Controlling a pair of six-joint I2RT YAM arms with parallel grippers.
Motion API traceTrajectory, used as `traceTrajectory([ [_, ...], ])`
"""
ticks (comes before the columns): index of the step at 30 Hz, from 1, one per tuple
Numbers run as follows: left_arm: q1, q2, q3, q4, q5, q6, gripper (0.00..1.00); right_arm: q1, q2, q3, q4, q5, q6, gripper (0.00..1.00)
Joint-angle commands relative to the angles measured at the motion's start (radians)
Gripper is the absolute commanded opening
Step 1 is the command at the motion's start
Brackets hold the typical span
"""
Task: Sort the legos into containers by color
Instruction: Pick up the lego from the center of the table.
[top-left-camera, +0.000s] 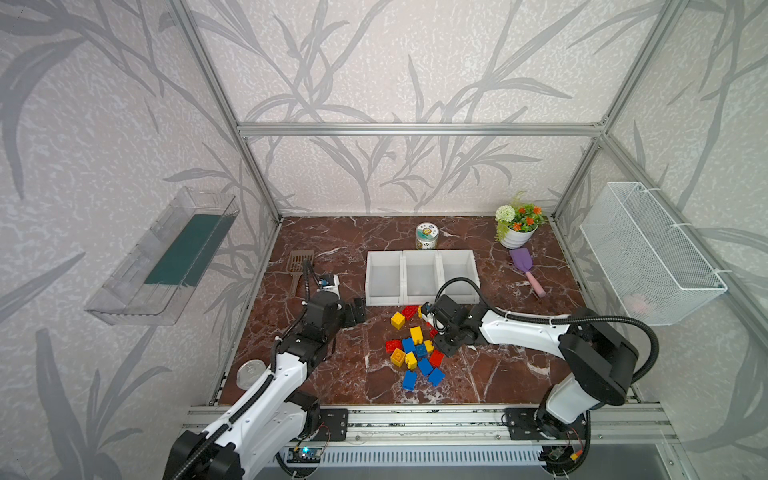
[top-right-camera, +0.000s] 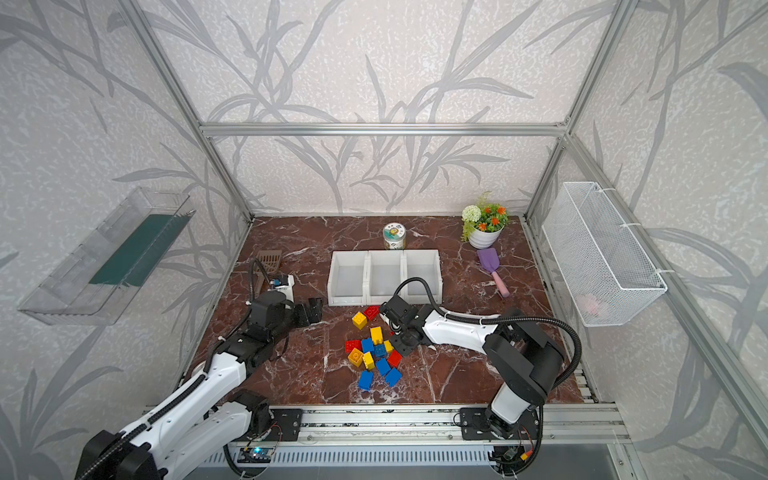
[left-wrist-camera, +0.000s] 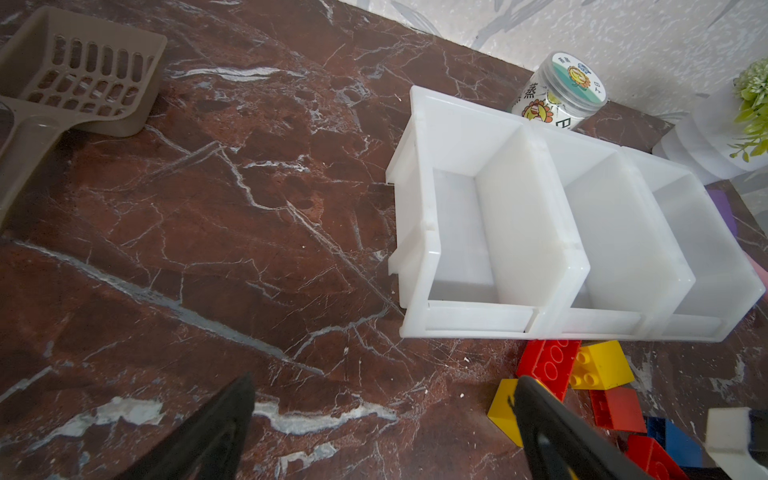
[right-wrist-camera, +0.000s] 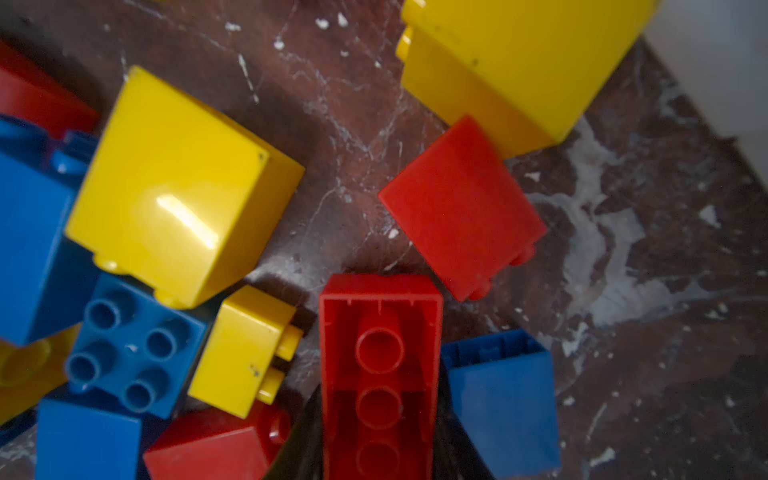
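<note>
Red, yellow and blue legos (top-left-camera: 415, 353) (top-right-camera: 376, 353) lie in a loose pile on the marble table, in front of the three joined white containers (top-left-camera: 384, 300) (top-right-camera: 349, 300), which hold nothing I can see. My right gripper (top-left-camera: 435, 334) (right-wrist-camera: 380, 432) reaches down at the pile's right edge, shut on a long red lego (right-wrist-camera: 380, 374) that shows its hollow underside. Other bricks lie close around it. My left gripper (top-left-camera: 357, 309) (left-wrist-camera: 384, 380) hovers open over bare marble, left of the pile and near the front left corner of the containers (left-wrist-camera: 540, 324).
Behind the containers stand a printed jar (top-left-camera: 427, 236) and a flower pot (top-left-camera: 519, 224). A purple scoop (top-left-camera: 525, 266) lies at the right, a brown slotted scoop (top-left-camera: 299, 266) at the left. A wire basket (top-left-camera: 648, 253) and a clear tray (top-left-camera: 166, 257) hang on the side walls.
</note>
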Motion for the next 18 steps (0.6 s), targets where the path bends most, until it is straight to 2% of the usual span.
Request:
traceTrajectory([
  [1, -0.006, -0.029, -0.014, -0.024, -0.018, -0.017, 0.99, 0.006, -0.045, 0.023, -0.036, 0.011, 0.006, 0.28],
  [6, -0.006, -0.055, -0.029, -0.025, -0.025, -0.022, 0.99, 0.006, -0.141, 0.078, -0.08, 0.02, -0.011, 0.26],
  [10, -0.006, -0.058, -0.051, -0.003, -0.016, -0.031, 0.99, 0.006, -0.17, 0.164, -0.078, 0.087, -0.059, 0.26],
  [14, -0.006, -0.05, -0.047, -0.002, 0.004, -0.031, 0.99, -0.008, -0.118, 0.264, -0.045, 0.123, -0.096, 0.27],
  [18, -0.009, -0.045, -0.043, -0.004, 0.021, -0.043, 0.99, -0.034, 0.014, 0.392, -0.054, 0.146, -0.102, 0.26],
])
